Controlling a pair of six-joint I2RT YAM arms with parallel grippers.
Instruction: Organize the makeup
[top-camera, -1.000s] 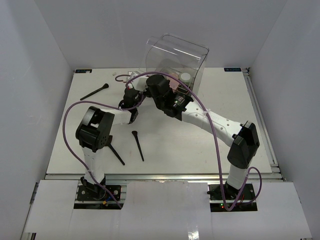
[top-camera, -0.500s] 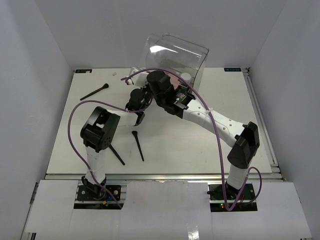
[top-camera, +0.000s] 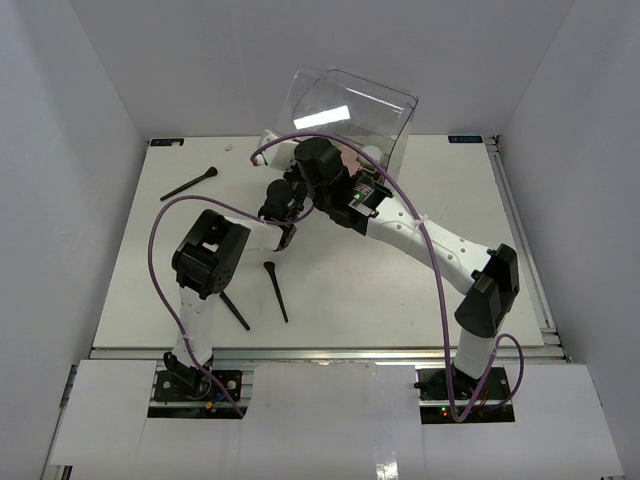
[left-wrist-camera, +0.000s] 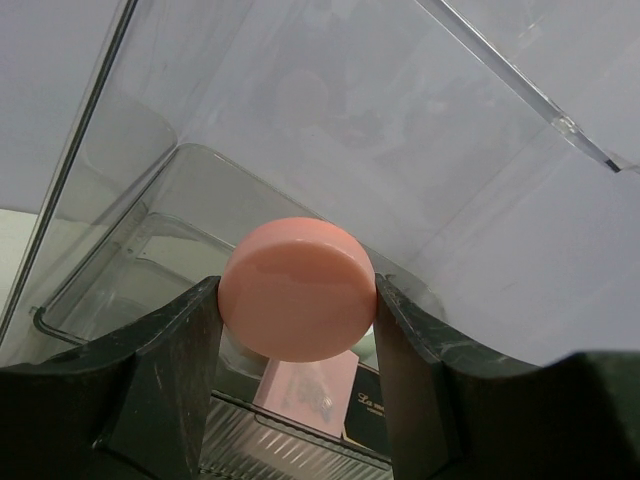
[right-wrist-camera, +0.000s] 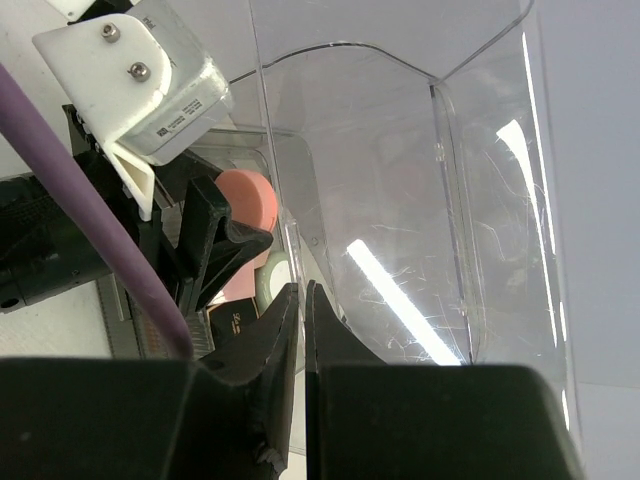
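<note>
My left gripper (left-wrist-camera: 297, 300) is shut on the pink round compact (left-wrist-camera: 297, 288) and holds it at the mouth of the tilted clear plastic box (top-camera: 350, 115). Under it a pink square compact (left-wrist-camera: 305, 390) and a black compact (left-wrist-camera: 385, 420) lie in the box's dark lower part. My right gripper (right-wrist-camera: 303, 300) is shut on the edge of the box's clear lid (right-wrist-camera: 400, 180). The right wrist view also shows the pink round compact (right-wrist-camera: 250, 200), a white round jar (right-wrist-camera: 272, 280) and the left gripper's fingers (right-wrist-camera: 215, 245). Both grippers meet at the box's front in the top view (top-camera: 295, 185).
Three black-handled brushes lie on the white table (top-camera: 450, 230): one at the back left (top-camera: 190, 184), one in the middle (top-camera: 275, 290), one by the left arm (top-camera: 234, 310). Purple cables loop over both arms. White walls close in the table.
My left gripper has moved slightly toward the box with the pink round compact. The right gripper has raised the box's clear lid a little.
</note>
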